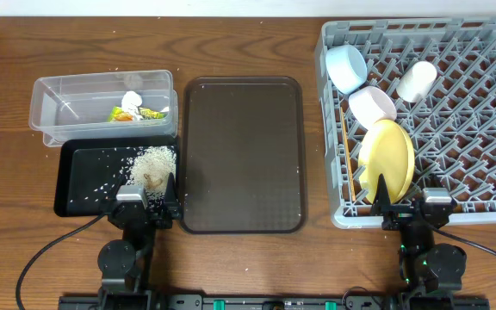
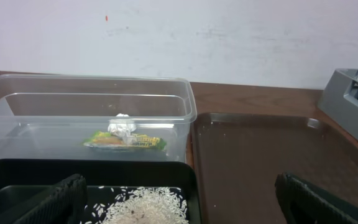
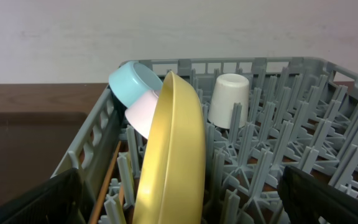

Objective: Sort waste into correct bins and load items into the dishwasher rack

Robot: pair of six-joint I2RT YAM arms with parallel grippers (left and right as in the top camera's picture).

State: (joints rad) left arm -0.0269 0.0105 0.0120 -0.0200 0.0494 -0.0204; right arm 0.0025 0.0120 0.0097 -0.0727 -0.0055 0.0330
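The grey dishwasher rack [image 1: 489,129] holds the yellow plate [image 1: 388,155] on edge, the light blue bowl [image 1: 345,67], the white bowl [image 1: 371,104], the white cup [image 1: 417,79] and the chopsticks [image 1: 345,142] along its left wall. The clear box [image 1: 67,90] holds the green-and-orange wrapper [image 1: 147,113] and the white scrap [image 1: 133,101]. The black tray [image 1: 80,181] holds a heap of rice [image 1: 155,161]. My left gripper [image 1: 148,207] is open and empty at the black tray's near edge. My right gripper [image 1: 412,207] is open and empty at the rack's near edge, in front of the plate [image 3: 173,155].
A large dark brown serving tray [image 1: 242,153] lies between the bins and the rack. In the left wrist view the rack's corner [image 2: 353,99] shows at far right, beyond the brown tray [image 2: 260,162]. Scattered rice grains lie over the black tray's floor.
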